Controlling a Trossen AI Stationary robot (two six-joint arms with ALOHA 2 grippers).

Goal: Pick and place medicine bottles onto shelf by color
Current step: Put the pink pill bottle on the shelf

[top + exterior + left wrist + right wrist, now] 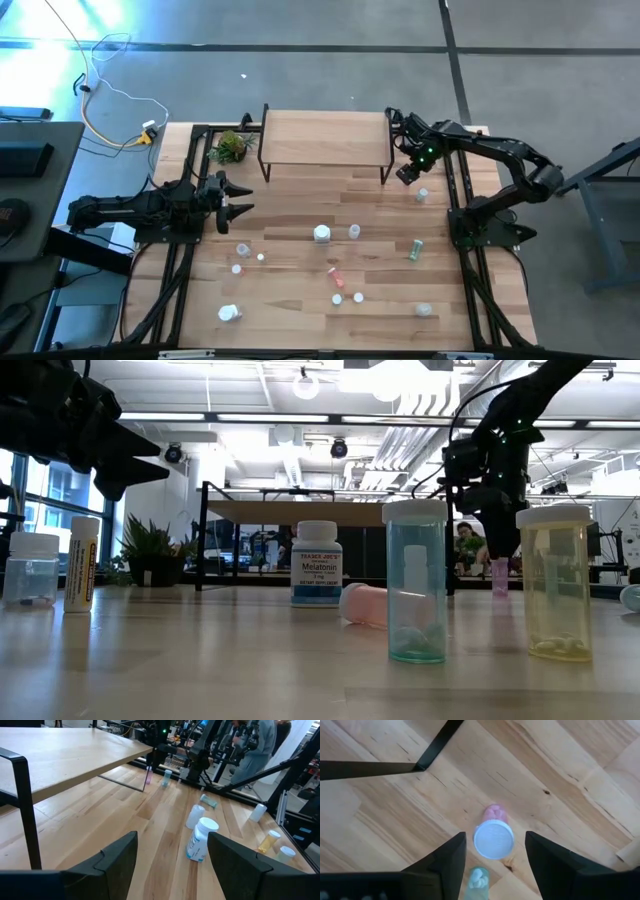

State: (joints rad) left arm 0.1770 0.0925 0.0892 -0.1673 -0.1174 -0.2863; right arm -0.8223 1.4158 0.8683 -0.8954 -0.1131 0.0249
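Observation:
A pink bottle with a white cap [493, 839] stands upright on the tabletop by the right front leg of the shelf [325, 135]. It also shows in the low view [499, 575] and the left wrist view [148, 775]. My right gripper [495, 835] hovers right above it, pointing down and open, one finger on either side of the cap with a gap on both sides. A bluish bottle [422, 194] stands just beside it. My left gripper [240, 197] is open and empty at the table's left, above the top.
Bottles are scattered over the tabletop: a white jar [322, 234], a clear one [354, 231], a green one lying down [415, 248], a pink one lying down [335, 274], and white ones near the front edge [230, 313]. A potted plant [232, 147] stands left of the shelf.

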